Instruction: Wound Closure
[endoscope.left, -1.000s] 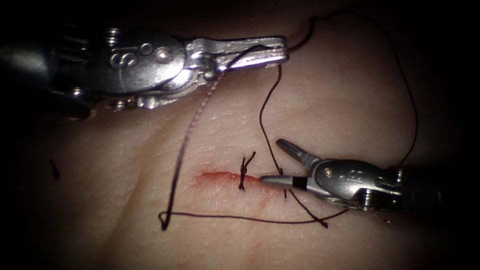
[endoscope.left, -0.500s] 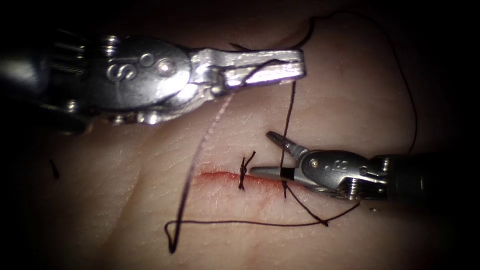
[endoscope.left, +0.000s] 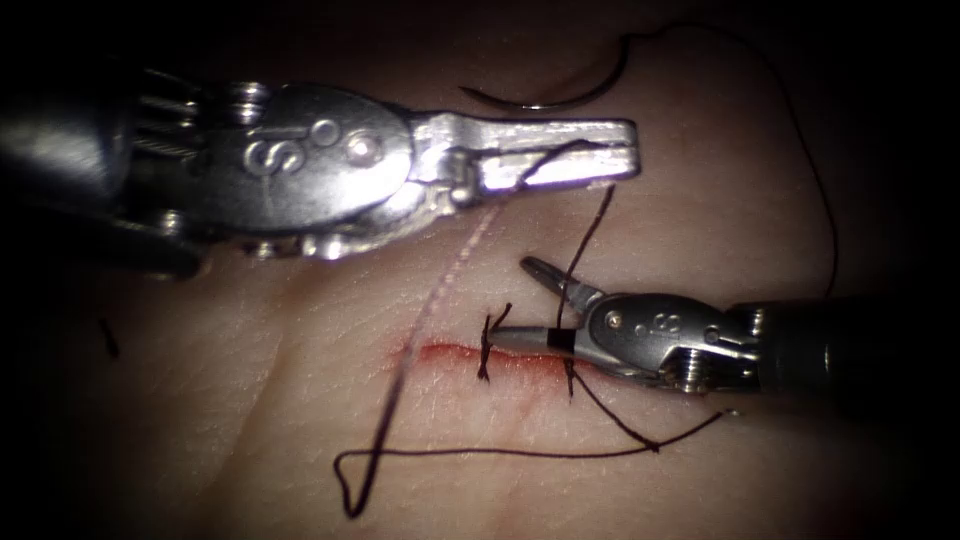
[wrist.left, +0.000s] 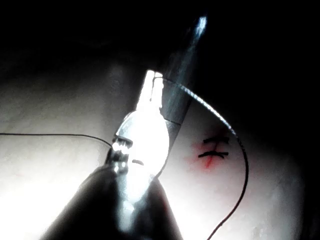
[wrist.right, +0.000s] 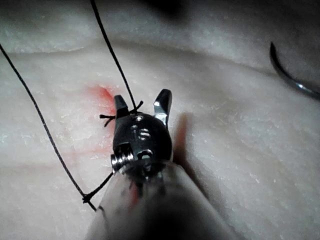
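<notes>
While left pincer clamps thread, right pincer spread empty, needle half-shadowed on tissue.

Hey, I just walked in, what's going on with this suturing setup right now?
The left tool is shut on the thread, which runs down to the cut in the tissue. The right tool sits at the cut with its fingers open on either side of that strand, holding nothing. Two tied stitches already cross the cut. The needle lies free on the tissue beyond the left tool, not in the tissue. Loose thread loops across the tissue in front of the cut.
</notes>
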